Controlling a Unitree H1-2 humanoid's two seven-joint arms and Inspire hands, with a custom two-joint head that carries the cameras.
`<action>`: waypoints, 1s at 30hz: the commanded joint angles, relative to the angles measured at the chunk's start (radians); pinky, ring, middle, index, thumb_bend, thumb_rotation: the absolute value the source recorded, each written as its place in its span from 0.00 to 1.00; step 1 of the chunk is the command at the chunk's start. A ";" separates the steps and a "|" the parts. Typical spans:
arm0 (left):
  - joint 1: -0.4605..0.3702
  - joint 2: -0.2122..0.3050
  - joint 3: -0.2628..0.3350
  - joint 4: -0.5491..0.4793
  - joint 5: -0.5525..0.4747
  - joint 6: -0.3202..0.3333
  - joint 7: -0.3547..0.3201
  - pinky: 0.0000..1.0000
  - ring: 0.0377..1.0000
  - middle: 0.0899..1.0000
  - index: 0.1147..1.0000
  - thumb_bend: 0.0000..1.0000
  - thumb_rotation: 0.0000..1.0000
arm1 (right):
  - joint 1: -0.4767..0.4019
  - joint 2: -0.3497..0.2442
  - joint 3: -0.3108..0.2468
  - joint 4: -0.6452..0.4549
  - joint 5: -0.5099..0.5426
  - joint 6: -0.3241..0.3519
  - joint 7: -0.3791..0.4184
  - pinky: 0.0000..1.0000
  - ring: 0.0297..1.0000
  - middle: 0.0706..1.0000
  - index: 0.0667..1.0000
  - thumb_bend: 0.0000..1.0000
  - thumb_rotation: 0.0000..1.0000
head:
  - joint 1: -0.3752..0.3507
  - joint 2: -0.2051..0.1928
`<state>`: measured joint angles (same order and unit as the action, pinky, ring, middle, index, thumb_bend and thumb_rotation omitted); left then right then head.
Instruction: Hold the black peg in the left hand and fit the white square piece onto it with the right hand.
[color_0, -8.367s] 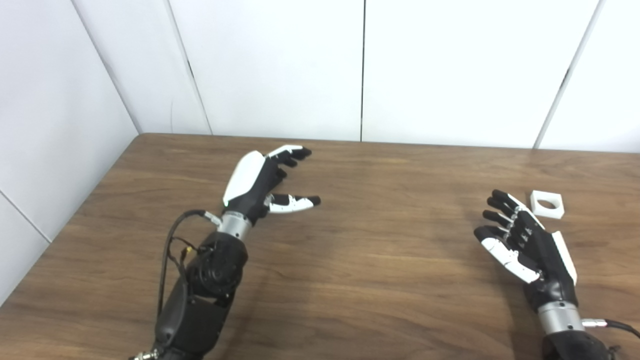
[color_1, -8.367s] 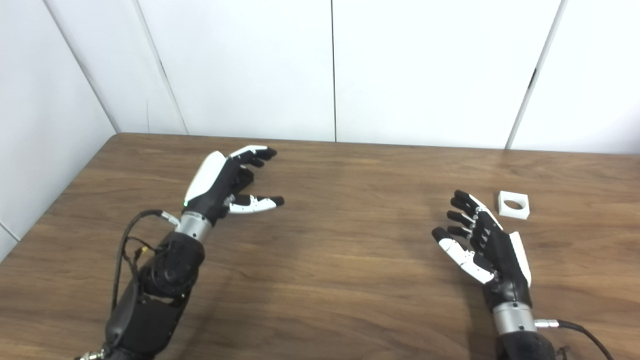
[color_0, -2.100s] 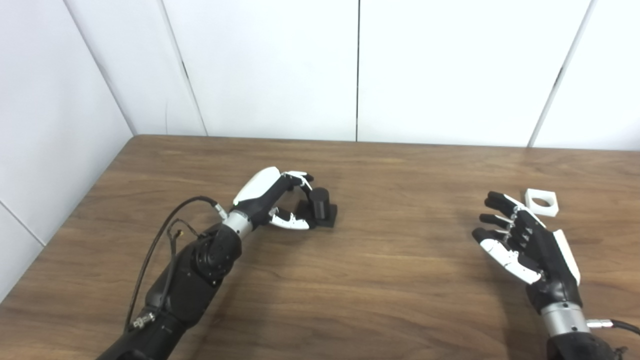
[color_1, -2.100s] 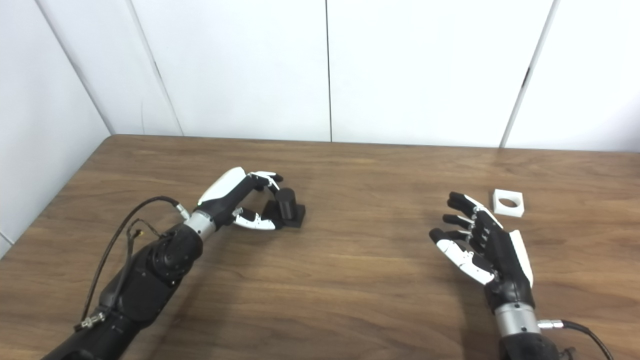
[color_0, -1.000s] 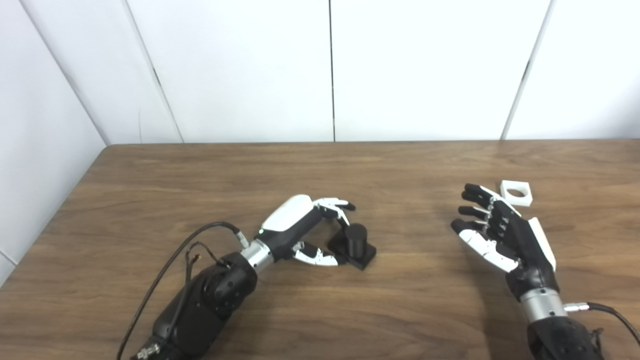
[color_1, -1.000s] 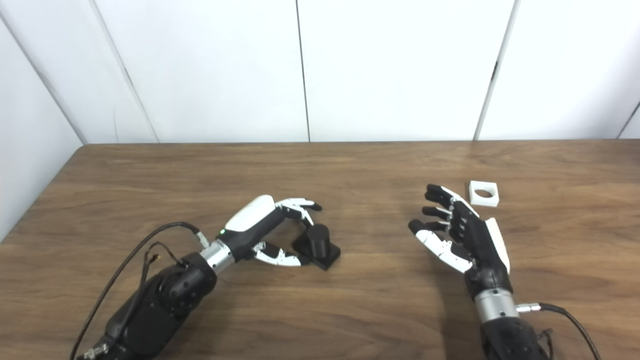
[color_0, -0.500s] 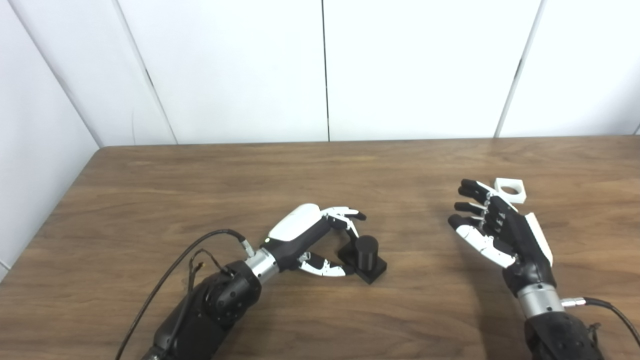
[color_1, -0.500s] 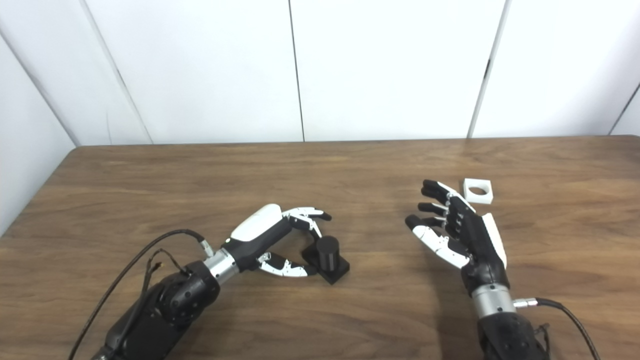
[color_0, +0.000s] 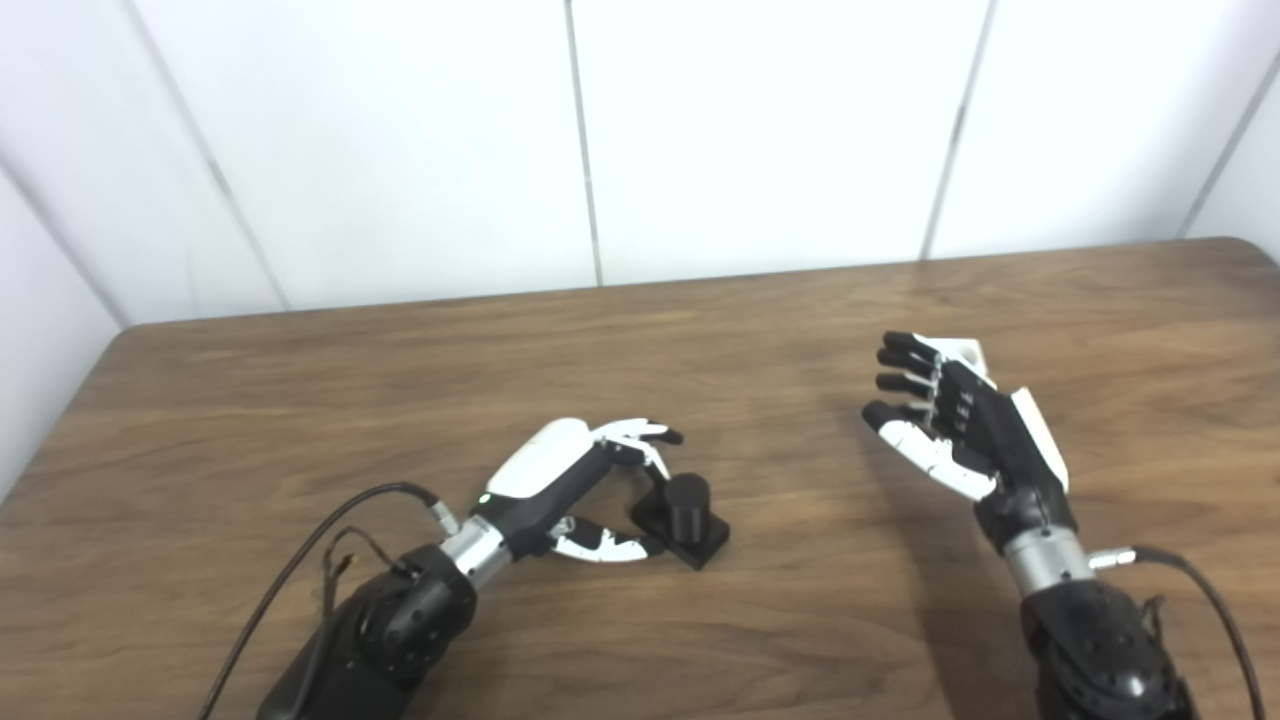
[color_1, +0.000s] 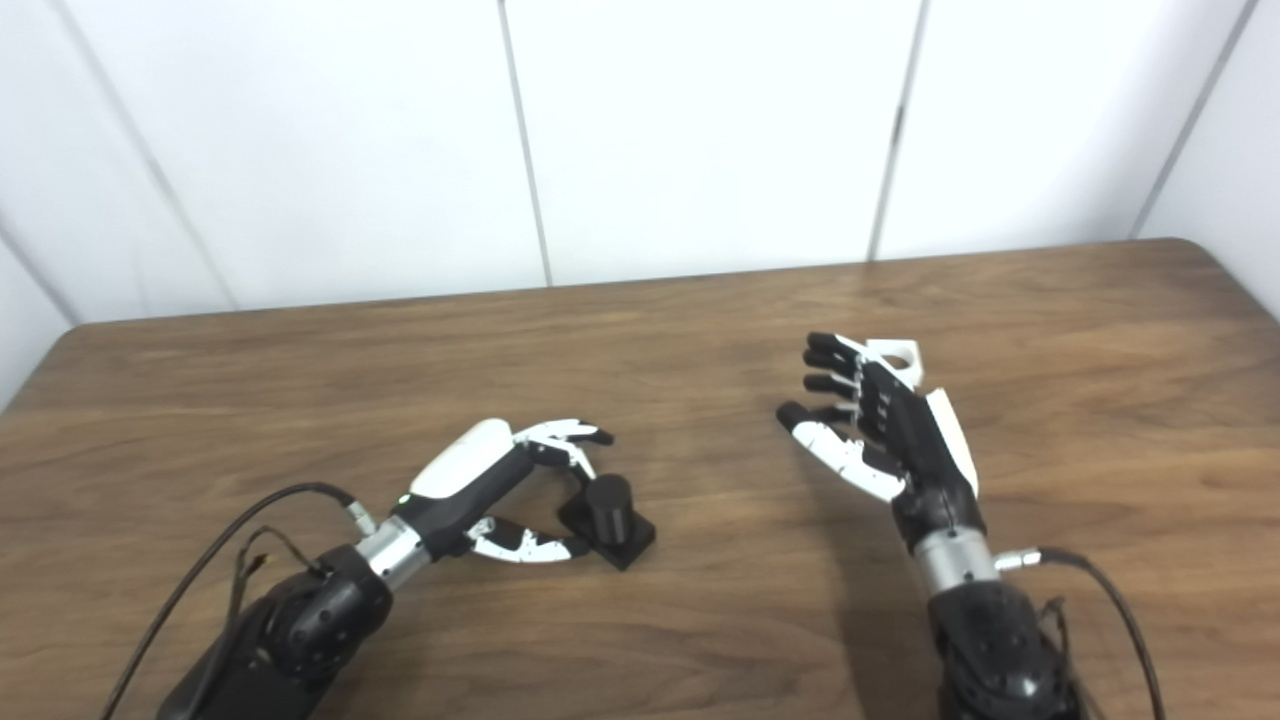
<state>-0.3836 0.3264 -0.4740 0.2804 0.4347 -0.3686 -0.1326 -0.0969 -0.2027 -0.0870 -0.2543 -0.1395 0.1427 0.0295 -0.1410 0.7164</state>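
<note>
Wood-grain table (color_0: 300, 400), matt black peg (color_0: 688, 500)

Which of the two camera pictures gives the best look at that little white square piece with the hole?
The right eye view: the white square piece shows its top and hole beside the right hand. In the left eye view, that hand hides most of it, leaving only a corner.

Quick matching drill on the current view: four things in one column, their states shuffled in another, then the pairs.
1. black peg
2. white square piece
3. left hand
4. right hand

A. open, raised, fingers spread
B. partly hidden behind fingertips
C. upright on its base
D. fingers and thumb curled around the peg's base

Pairs: 1-C, 2-B, 3-D, 4-A
</note>
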 joint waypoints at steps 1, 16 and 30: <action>0.039 0.020 -0.028 0.037 0.019 0.024 -0.087 0.73 0.89 0.85 0.43 0.52 0.08 | -0.053 -0.046 -0.011 -0.056 -0.036 -0.017 -0.003 0.68 0.72 0.74 0.77 0.61 0.37 | -0.001 0.000; 0.057 0.034 -0.017 0.027 0.000 0.016 -0.091 0.75 0.88 0.84 0.43 0.52 0.08 | -0.217 -0.335 0.044 -0.035 -0.376 -0.021 0.060 0.64 0.76 0.78 0.71 0.65 0.29 | -0.067 -0.015; 0.061 0.030 -0.016 0.036 0.000 0.004 -0.086 0.75 0.88 0.84 0.43 0.52 0.08 | -0.439 -0.458 0.158 0.218 -0.498 -0.027 0.175 0.64 0.82 0.84 0.71 0.68 0.32 | -0.056 -0.013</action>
<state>-0.3666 0.3381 -0.4613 0.2767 0.4163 -0.3813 -0.1358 -0.4779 -0.6261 0.0659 -0.0425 -0.6216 0.1476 0.2033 -0.1948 0.7026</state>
